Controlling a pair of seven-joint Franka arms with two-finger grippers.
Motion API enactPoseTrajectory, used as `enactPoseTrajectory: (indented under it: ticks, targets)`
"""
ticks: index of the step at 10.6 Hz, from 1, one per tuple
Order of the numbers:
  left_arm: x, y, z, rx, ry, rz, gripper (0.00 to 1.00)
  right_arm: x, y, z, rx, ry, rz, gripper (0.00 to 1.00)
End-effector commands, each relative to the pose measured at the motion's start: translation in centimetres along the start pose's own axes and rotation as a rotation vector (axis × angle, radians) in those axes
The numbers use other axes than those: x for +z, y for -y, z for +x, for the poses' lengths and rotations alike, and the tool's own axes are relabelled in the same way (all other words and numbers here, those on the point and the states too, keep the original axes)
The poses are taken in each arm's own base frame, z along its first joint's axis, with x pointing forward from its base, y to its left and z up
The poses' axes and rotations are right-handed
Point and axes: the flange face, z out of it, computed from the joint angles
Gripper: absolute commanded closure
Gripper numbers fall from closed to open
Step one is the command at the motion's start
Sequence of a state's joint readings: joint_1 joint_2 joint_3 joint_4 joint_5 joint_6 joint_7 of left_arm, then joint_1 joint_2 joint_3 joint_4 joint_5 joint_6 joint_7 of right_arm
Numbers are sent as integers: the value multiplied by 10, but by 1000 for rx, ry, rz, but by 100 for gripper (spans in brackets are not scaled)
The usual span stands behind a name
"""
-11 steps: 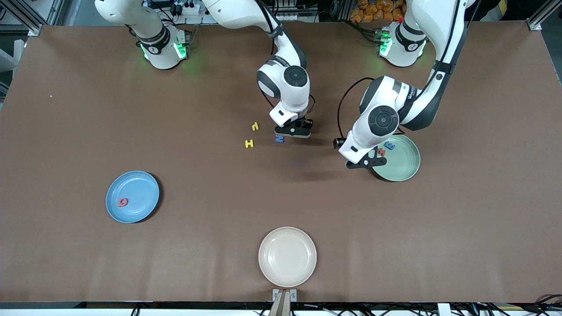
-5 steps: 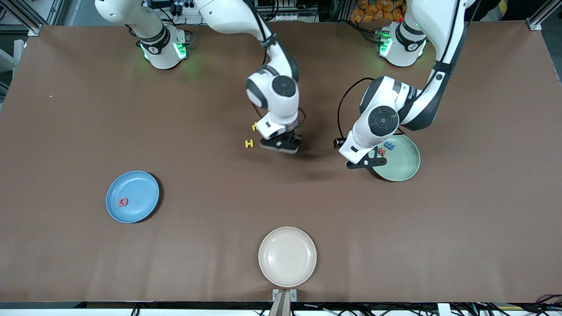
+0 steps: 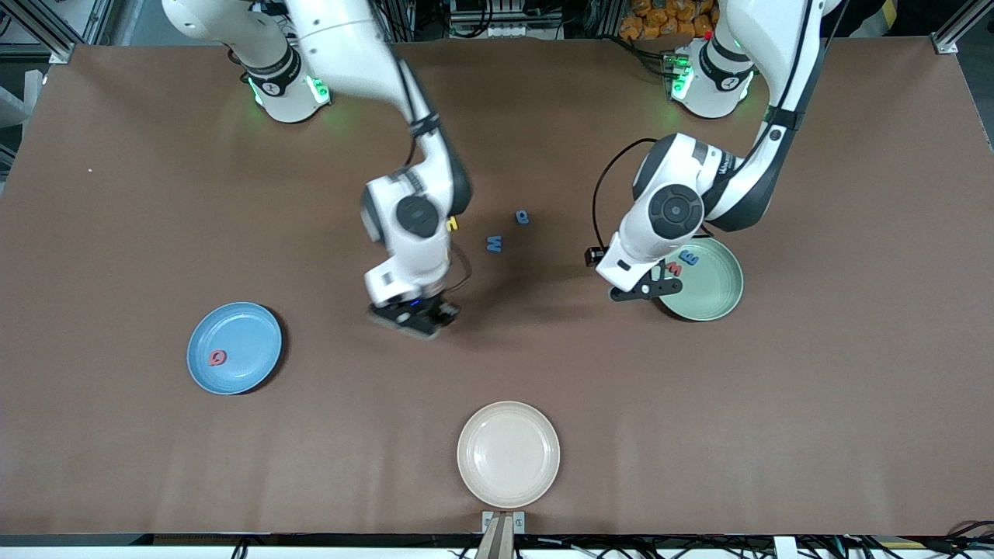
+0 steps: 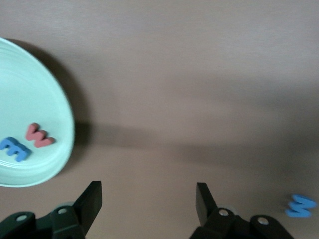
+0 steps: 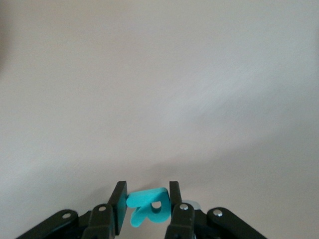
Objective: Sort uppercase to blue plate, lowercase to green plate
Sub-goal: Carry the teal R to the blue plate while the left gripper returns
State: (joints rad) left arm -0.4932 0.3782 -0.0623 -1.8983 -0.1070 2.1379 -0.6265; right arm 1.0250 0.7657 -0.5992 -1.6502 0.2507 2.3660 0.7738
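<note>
My right gripper [image 3: 411,314] [image 5: 147,201] is shut on the teal R [image 5: 148,205], over bare table between the loose letters and the blue plate [image 3: 241,334]. That plate holds a red Q [image 3: 218,357]. A blue W-shaped capital [image 3: 494,244] [image 4: 301,205], a small round blue letter [image 3: 523,217] and a small yellow letter [image 3: 453,223], half hidden by the right arm, lie mid-table. The green plate [image 3: 710,291] [image 4: 30,99] holds a red w [image 3: 675,269] [image 4: 39,135] and a blue m [image 3: 688,257] [image 4: 14,148]. My left gripper [image 3: 648,287] [image 4: 148,199] hangs open and empty beside that plate's rim.
A cream plate [image 3: 508,454] sits near the table edge closest to the front camera, holding nothing. The brown table [image 3: 815,404] stretches bare around the three plates.
The right arm has swung away from the loose letters toward the blue plate, carrying the teal R and uncovering the two blue letters. The left arm has hardly moved.
</note>
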Motion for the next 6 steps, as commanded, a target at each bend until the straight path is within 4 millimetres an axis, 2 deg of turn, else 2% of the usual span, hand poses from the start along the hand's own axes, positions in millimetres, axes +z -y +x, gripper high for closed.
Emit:
enactPoseTrajectory:
  ticks: [1,2,3,6]
  targets:
    - [11,-54,-17,-41,11,-8,15,8,-63,58,-32,38,-68,100]
    - [23,-77,-29,-49,14,5,16,13,-97,85,-47,57,-98,100]
    - [35,-91,-41,-60,22,18,16,18,-126,107,-60,74,-114,100]
    - [67,-130,-79,-76,35,55,16,31,-192,146,-60,118,-145,100]
